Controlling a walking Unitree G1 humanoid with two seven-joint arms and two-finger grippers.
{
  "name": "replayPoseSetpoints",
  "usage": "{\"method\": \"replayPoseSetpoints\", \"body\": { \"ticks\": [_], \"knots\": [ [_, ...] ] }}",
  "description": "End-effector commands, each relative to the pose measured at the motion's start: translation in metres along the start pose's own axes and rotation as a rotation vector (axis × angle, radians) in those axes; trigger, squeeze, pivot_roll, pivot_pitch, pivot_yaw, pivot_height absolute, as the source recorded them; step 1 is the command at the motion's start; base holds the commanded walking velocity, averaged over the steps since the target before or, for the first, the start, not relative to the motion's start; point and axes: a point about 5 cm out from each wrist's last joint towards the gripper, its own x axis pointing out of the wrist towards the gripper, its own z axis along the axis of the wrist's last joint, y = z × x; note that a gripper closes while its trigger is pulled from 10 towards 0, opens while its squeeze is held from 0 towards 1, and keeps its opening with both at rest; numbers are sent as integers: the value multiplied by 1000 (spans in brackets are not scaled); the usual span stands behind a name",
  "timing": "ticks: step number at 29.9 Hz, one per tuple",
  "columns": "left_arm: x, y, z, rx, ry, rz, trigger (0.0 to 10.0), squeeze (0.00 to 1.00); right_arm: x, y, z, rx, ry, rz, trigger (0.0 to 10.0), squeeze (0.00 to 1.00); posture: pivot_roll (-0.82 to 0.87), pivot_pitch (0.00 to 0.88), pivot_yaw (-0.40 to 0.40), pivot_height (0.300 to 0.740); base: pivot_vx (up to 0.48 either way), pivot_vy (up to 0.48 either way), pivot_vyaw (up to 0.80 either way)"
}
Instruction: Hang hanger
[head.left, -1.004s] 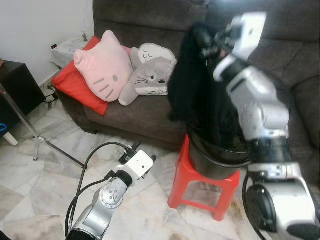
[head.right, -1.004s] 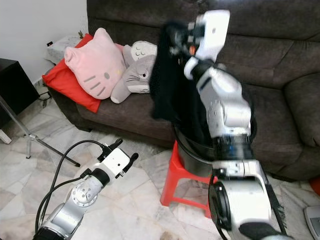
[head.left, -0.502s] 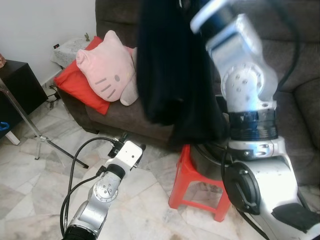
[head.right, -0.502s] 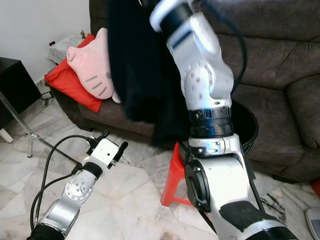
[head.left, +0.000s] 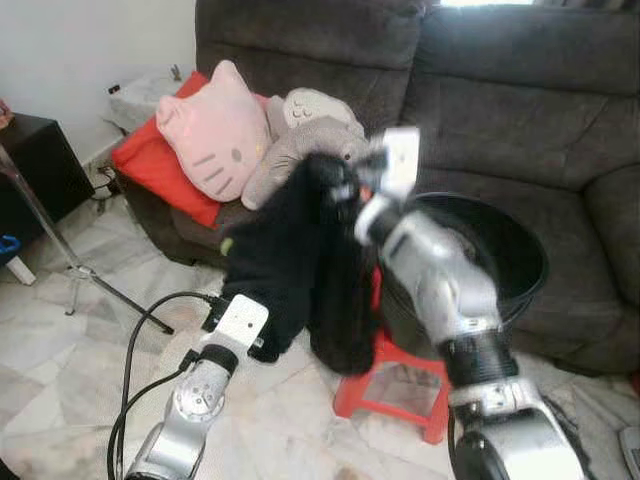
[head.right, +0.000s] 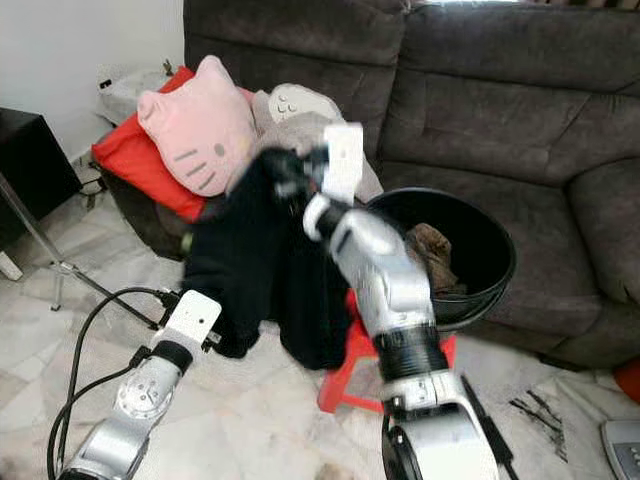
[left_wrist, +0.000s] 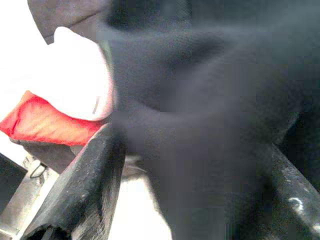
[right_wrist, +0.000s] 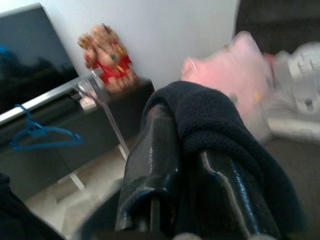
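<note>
Right end effector (head.right: 290, 180) clamped on a black knitted garment (head.left: 285, 265), held above the floor before the sofa (head.left: 520, 100). Left end effector (left_wrist: 190, 200), fingers spread, meets its hanging folds. Soft, limp, light fabric; best gripped near the top. Blue hanger (right_wrist: 42, 137) hangs on the rail (right_wrist: 50, 95).

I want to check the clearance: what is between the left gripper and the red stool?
In the eye views, the hanging black garment, held up by the right gripper, lies between the left gripper and the red stool.
</note>
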Motion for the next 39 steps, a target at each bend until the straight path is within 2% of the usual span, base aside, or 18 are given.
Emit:
{"method": "replayPoseSetpoints", "body": {
  "ticks": [1, 4, 9, 11, 12, 16, 24, 33, 39],
  "knots": [
    [-1, 4, 2, 3, -5, 23, 10000, 0, -1, 1, -7, 2, 19, -21, 0, 0, -30, 0, -20, 740, 0, 0, 0],
    [-4, 4, 1, 5, 7, 6, 10000, 0, -8, -5, -36, 33, 105, -90, 0, 0, -18, 0, -21, 740, 0, 0, 0],
    [-5, 1, -1, -9, 18, -87, 10000, 0, -15, -13, -55, 73, 167, -141, 0, 0, -25, 0, -16, 740, 0, 0, 0],
    [-6, -5, -3, -19, 46, -187, 10000, 0, -17, -13, -64, 114, 201, -127, 0, 0, -26, 0, -14, 740, 0, 0, 0],
    [-6, -5, -3, -19, 46, -187, 10000, 0, -17, -13, -64, 114, 201, -127, 0, 0, -26, 0, -14, 740, 0, 0, 0],
    [-13, -16, -6, -32, 75, -338, 10000, 0, -19, -14, -73, 136, 232, -145, 0, 0, -23, 0, -13, 740, 0, 0, 0],
    [-17, -35, 0, -46, 82, -492, 10000, 0, -15, -13, -72, 150, 233, -148, 0, 0, -27, 0, -14, 740, 0, 0, 0],
    [-8, -47, 11, -72, 62, -490, 10000, 0, -6, -13, -70, 217, 207, -195, 0, 0, -23, 0, -21, 740, 0, 0, 0],
    [1, -48, 11, -69, 88, -409, 10000, 0, 3, -7, -64, 282, 188, -190, 0, 0, -18, 0, -28, 740, 0, 0, 0]
  ]
}}
